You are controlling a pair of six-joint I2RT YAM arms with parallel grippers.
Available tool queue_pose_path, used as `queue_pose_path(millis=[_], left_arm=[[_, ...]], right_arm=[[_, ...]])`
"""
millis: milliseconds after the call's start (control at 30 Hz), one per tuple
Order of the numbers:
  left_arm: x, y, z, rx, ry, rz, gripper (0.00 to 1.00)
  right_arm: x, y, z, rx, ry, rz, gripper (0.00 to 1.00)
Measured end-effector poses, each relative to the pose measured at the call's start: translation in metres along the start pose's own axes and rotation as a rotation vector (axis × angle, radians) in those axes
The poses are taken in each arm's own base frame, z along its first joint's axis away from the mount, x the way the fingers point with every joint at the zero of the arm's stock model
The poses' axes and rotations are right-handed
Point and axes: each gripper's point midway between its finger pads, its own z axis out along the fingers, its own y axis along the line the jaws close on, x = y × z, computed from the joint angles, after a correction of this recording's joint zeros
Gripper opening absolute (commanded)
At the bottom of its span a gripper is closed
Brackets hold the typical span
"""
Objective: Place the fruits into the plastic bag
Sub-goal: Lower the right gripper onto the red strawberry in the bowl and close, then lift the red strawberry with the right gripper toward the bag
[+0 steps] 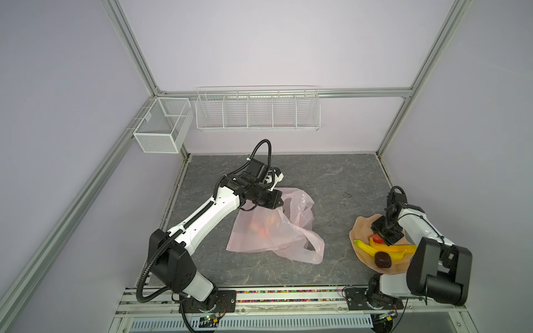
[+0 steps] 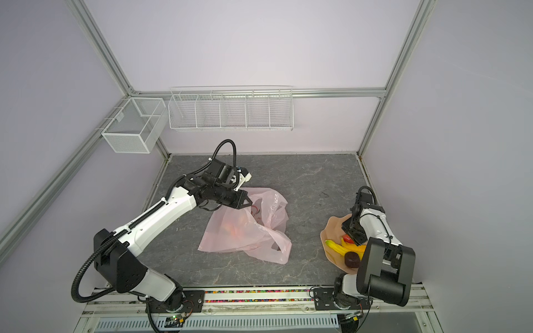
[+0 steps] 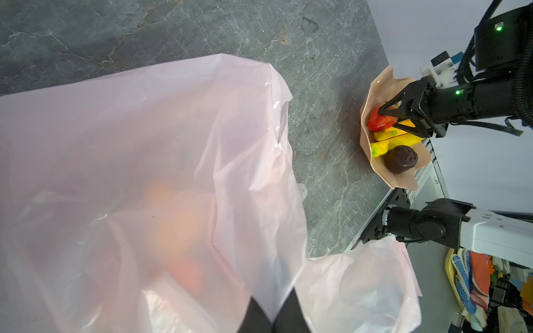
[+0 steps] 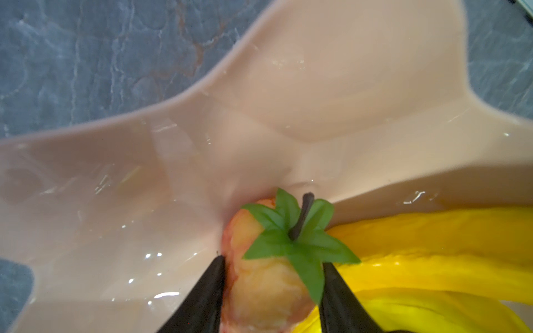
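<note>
The pale-pink plastic bag [image 1: 271,230] [image 2: 245,230] lies crumpled mid-table, with blurred orange shapes [image 3: 178,230] showing through its film. My left gripper [image 1: 278,201] [image 3: 272,317] is shut on the bag's upper edge and holds it raised. At the right, on the peach plate [image 1: 363,227] [image 4: 317,101], lie yellow bananas [image 1: 383,249] [image 3: 395,141], a dark brown-purple fruit [image 1: 383,258] [image 3: 401,159] and a red-yellow round fruit [image 1: 376,238] [image 4: 259,288] with a green leaf. My right gripper [image 1: 380,235] [image 4: 272,261] has its fingers pressed on both sides of this round fruit, which rests on the plate.
The plate sits close to the table's right front corner, by the right arm's base [image 1: 372,299]. A white wire rack [image 1: 256,111] and a mesh basket [image 1: 161,124] hang on the back walls. Bare grey marbled tabletop [image 1: 331,201] lies between bag and plate.
</note>
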Motion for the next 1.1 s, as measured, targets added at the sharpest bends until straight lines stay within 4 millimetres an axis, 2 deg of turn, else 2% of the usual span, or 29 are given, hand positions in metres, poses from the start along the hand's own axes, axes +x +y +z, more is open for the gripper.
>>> queue_pose_path(millis=[167,400,567,667,867,1100], left_arm=[[0.0,0.0,0.0,0.0,0.0,0.0,0.0],[0.0,0.0,0.0,0.0,0.0,0.003,0.0],[0.0,0.0,0.0,0.0,0.0,0.004,0.0],[0.0,0.0,0.0,0.0,0.0,0.004,0.0],[0.0,0.0,0.0,0.001,0.001,0.007,0.0],[0.0,0.0,0.0,0.001,0.001,0.007,0.0]], right_arm=[[-0.003,0.003,-0.015,-0.043,-0.033,-0.004,0.42],[-0.014,0.015,-0.057,-0.155,-0.123,-0.005,0.39],[-0.011,0.024,-0.08,-0.265,-0.151,-0.012,0.38],[-0.005,0.043,-0.093,-0.405,-0.149,-0.037,0.38],[0.026,0.103,-0.113,-0.683,-0.053,-0.186,0.38],[0.068,0.154,-0.127,-0.852,0.085,-0.33,0.36]])
